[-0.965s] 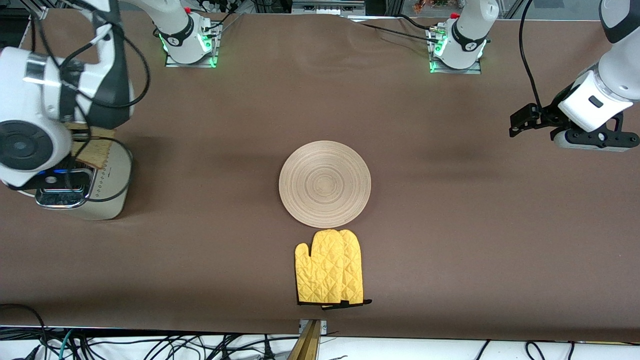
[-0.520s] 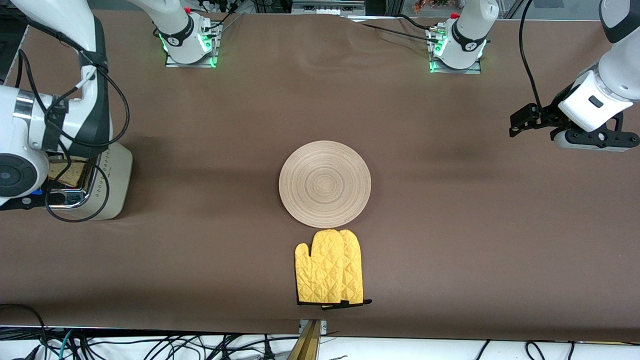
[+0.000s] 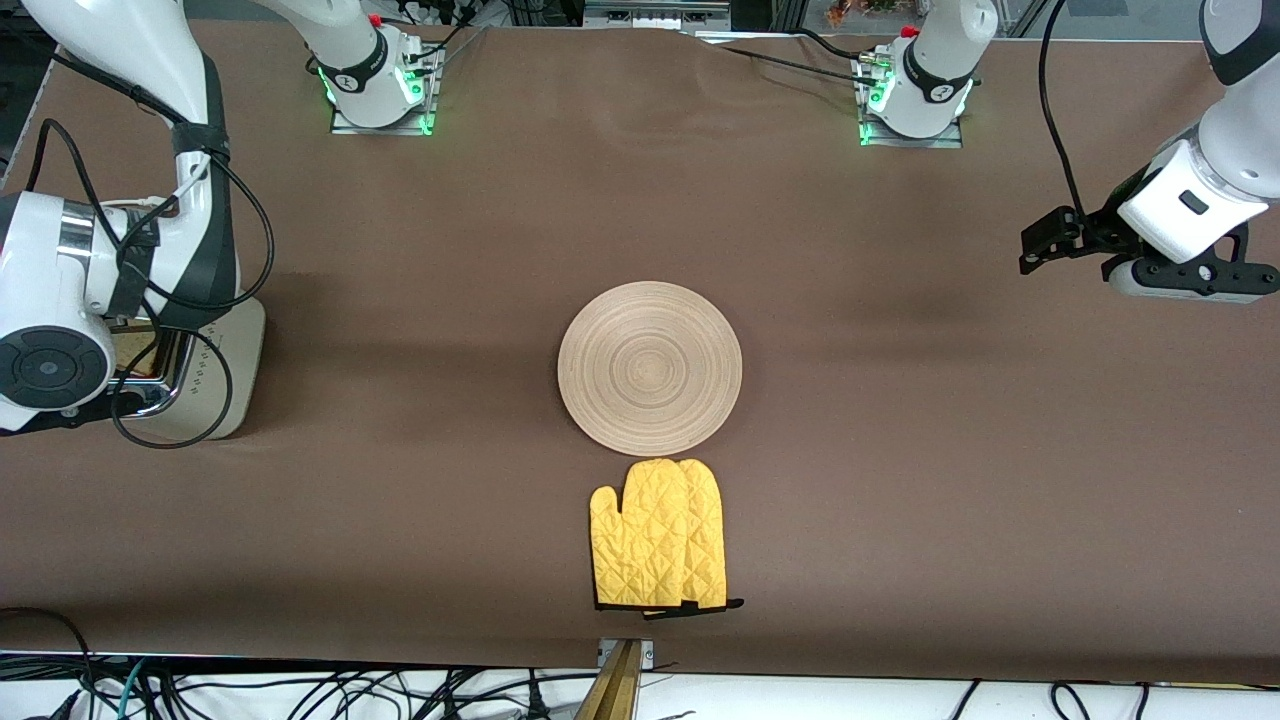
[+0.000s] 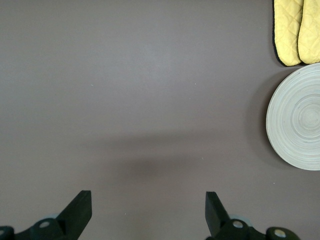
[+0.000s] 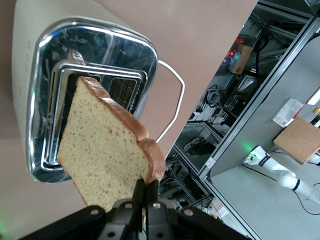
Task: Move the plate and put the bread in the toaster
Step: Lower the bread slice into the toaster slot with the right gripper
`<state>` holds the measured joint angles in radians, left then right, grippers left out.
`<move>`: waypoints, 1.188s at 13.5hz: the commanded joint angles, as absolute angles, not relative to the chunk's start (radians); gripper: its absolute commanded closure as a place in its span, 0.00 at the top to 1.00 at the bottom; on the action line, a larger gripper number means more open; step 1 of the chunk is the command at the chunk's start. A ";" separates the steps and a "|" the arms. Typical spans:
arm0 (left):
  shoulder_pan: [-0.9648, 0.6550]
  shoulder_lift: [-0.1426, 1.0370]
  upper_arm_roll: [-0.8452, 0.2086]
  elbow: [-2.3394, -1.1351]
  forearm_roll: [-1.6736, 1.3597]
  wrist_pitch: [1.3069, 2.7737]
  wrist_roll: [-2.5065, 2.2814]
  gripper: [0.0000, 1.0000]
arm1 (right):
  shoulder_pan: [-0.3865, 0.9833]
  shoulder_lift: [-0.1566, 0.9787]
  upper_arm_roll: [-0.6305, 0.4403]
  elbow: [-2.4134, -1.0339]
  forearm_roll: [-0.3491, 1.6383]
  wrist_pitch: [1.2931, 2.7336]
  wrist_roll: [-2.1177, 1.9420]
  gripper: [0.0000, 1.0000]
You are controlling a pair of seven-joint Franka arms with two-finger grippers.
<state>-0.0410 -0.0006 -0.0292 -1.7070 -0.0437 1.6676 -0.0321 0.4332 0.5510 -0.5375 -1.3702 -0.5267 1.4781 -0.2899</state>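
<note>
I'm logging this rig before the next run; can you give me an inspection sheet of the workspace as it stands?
Surface: brown table cover, smooth.
Job's things: plate at mid-table; toaster at the right arm's end; bread held over the toaster's slots, not yet in.
Clutter: yellow mitt, nearer the front camera than the plate.
Grippers: right gripper shut on the bread's crust; left gripper open over bare table, waiting.
Cables: white cord beside the toaster; black cables on both arms.
Surroundings: metal frames, loose wiring along the table edge.

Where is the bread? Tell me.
The bread is pinched by the right gripper over the toaster, at the right arm's end of the table.
</note>
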 commanded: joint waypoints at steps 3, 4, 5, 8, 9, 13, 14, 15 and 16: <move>-0.046 0.017 -0.029 -1.671 -0.032 1.643 -0.038 1.00 | 0.425 0.541 -0.534 -1.422 -0.549 1.502 -0.316 0.00; -0.048 0.017 -0.029 -1.671 -0.032 1.644 -0.038 1.00 | 0.429 0.543 -0.532 -1.439 -0.549 1.520 -0.313 0.00; -0.046 0.017 -0.029 -1.671 -0.032 1.644 -0.038 1.00 | 0.431 0.548 -0.532 -1.457 -0.551 1.546 -0.311 0.00; -0.046 0.017 -0.029 -1.671 -0.032 1.644 -0.038 1.00 | 0.433 0.563 -0.528 -1.468 -0.546 1.569 -0.304 0.00; -0.046 0.015 -0.029 -1.671 -0.032 1.643 -0.038 1.00 | 0.433 0.564 -0.526 -1.468 -0.545 1.571 -0.301 0.00; -0.046 0.015 -0.029 -1.671 -0.032 1.643 -0.038 1.00 | 0.422 0.575 -0.526 -1.459 -0.505 1.600 -0.304 0.99; -0.046 0.015 -0.029 -1.671 -0.032 1.644 -0.038 1.00 | 0.425 0.571 -0.526 -1.454 -0.488 1.598 -0.307 1.00; -0.046 0.017 -0.029 -1.671 -0.032 1.644 -0.038 1.00 | 0.431 0.566 -0.526 -1.441 -0.486 1.589 -0.304 1.00; -0.046 0.015 -0.029 -1.671 -0.032 1.643 -0.038 1.00 | 0.433 0.558 -0.525 -1.413 -0.479 1.580 -0.308 1.00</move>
<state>-0.0411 0.0004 -0.0294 -1.7052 -0.0437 1.6676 -0.0321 0.4290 0.5826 -0.5276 -1.4466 -0.5006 1.5955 -0.2976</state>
